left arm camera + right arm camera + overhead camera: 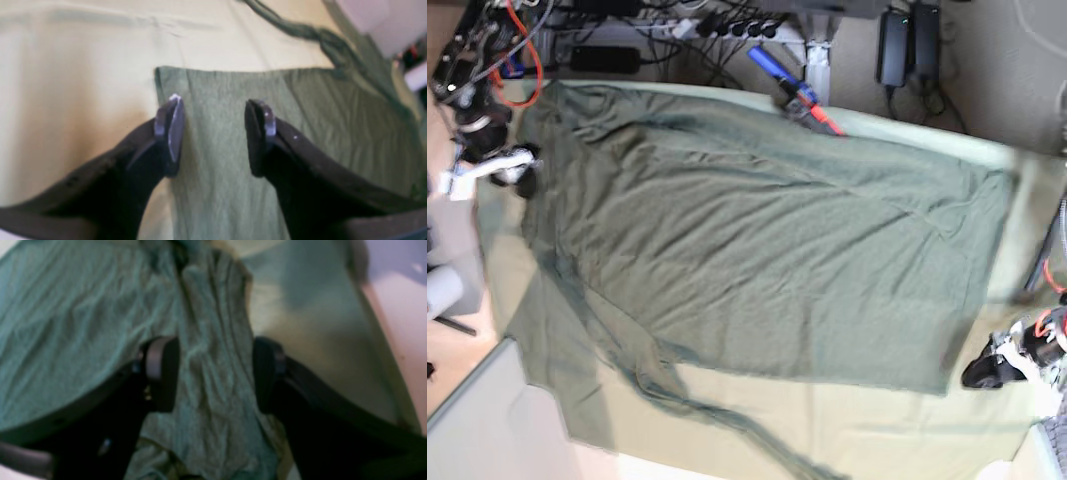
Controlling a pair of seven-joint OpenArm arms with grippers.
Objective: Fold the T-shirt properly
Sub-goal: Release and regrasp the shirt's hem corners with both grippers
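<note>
Folding has begun: the T-shirt's far side lies folded in over the body. My left gripper (213,133) hovers spread over its hem corner, my right gripper (215,373) spread above a sleeve.

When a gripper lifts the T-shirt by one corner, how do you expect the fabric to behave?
The T-shirt will probably drape limply: it lies flat with fine wrinkles. It looks thin, so likely light. A bunched sleeve under the open right gripper suggests it gathers rather than slides when pushed.
</note>
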